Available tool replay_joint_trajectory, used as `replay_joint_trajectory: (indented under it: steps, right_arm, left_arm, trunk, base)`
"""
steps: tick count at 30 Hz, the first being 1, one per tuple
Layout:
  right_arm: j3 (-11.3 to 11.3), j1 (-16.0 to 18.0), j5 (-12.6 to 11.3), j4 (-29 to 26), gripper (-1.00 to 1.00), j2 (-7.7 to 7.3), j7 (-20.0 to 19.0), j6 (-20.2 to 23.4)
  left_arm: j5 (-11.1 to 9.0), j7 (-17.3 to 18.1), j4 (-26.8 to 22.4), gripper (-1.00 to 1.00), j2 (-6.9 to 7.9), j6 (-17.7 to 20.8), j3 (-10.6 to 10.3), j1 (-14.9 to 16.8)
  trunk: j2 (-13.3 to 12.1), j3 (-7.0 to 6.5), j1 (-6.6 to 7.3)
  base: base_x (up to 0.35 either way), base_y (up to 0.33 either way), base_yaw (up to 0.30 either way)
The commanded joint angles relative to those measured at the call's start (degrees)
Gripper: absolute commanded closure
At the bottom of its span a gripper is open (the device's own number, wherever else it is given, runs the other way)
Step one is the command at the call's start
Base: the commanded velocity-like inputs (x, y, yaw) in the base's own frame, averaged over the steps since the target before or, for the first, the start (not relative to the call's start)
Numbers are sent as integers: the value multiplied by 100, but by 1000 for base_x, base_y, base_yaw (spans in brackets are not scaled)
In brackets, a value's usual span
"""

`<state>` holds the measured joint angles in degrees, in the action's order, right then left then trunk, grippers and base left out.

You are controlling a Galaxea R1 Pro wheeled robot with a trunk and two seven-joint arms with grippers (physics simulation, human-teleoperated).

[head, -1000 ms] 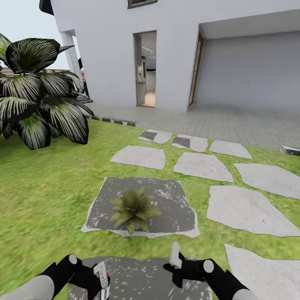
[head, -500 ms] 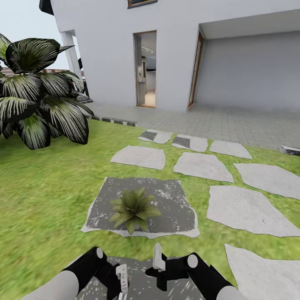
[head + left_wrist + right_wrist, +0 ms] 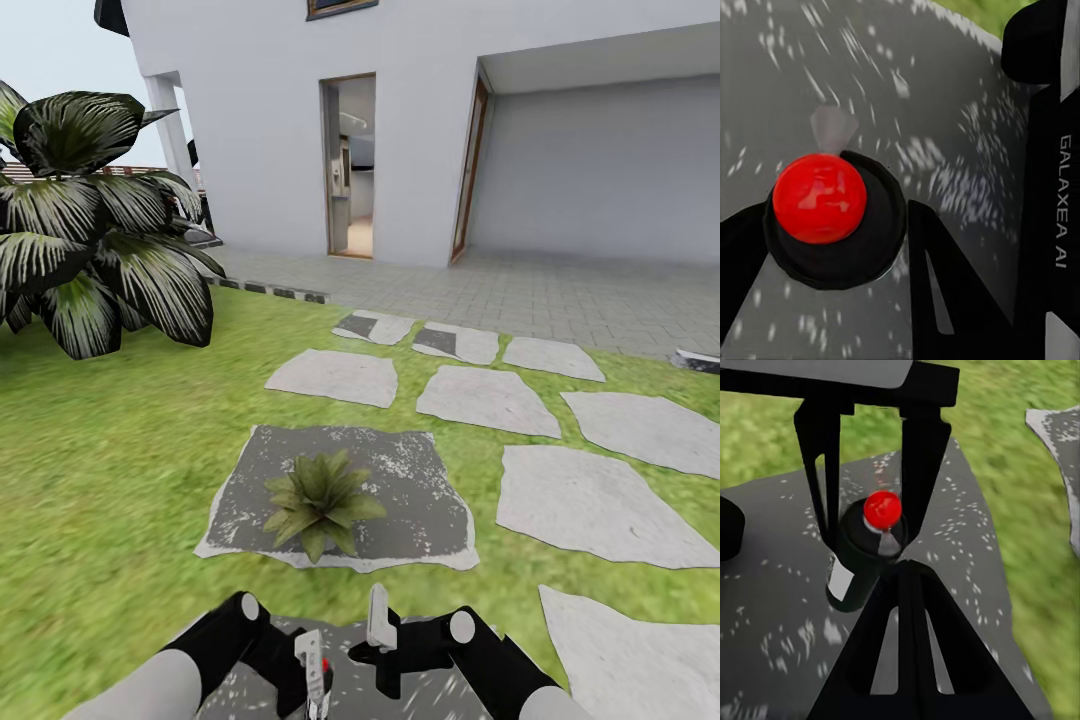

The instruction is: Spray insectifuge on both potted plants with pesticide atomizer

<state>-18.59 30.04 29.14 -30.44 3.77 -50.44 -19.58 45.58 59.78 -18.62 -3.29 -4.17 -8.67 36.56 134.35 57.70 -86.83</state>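
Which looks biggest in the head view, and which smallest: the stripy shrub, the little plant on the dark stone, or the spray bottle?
1. Stripy shrub, biggest.
2. Little potted plant.
3. Spray bottle, smallest, held by the left end effector.

The bottle sits nearest the camera and part-hidden, yet looks smallest.

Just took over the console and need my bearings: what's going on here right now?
The left tool holds the pesticide atomizer, a dark bottle with a red top, low over a dark speckled stepping stone. The right tool sits close beside it, its state unclear. One potted plant stands just ahead on another dark stone, lawn around it. No spray is visible.
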Motion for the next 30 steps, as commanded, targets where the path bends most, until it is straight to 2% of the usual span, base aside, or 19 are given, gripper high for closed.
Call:
replay_joint_trajectory:
  steps: [1, 7, 12, 23, 26, 30]
  right_arm:
    - [6, 2, 48, -6, 100, 1, 0, -28]
    - [5, 2, 48, 1, 100, 1, 0, -28]
    - [4, 2, 48, 3, 100, 1, 0, -28]
    - [4, 2, 48, 3, 100, 4, 1, -28]
    - [4, 2, 48, 3, 100, 6, 0, -28]
    - [4, 2, 49, 3, 100, 8, 2, -28]
  left_arm:
    - [28, 3, -4, 100, -18, -96, 6, 1]
    - [-20, -8, -1, 100, -104, -153, 6, 9]
    - [-246, 14, -1, 100, -115, -185, 6, 9]
    - [-303, 30, 2, 100, -124, -208, 6, 7]
    - [-324, 33, 19, 100, -141, -370, 6, 1]
    - [-473, 39, 40, 100, -169, -485, 6, 1]
  trunk:
    - [2, 5, 1]
    - [2, 5, 1]
    - [2, 5, 1]
    - [2, 5, 1]
    - [2, 5, 1]
    - [2, 5, 1]
  base:
    - [0, 0, 0]
    - [0, 0, 0]
    - [0, 0, 0]
    - [0, 0, 0]
    - [0, 0, 0]
    - [0, 0, 0]
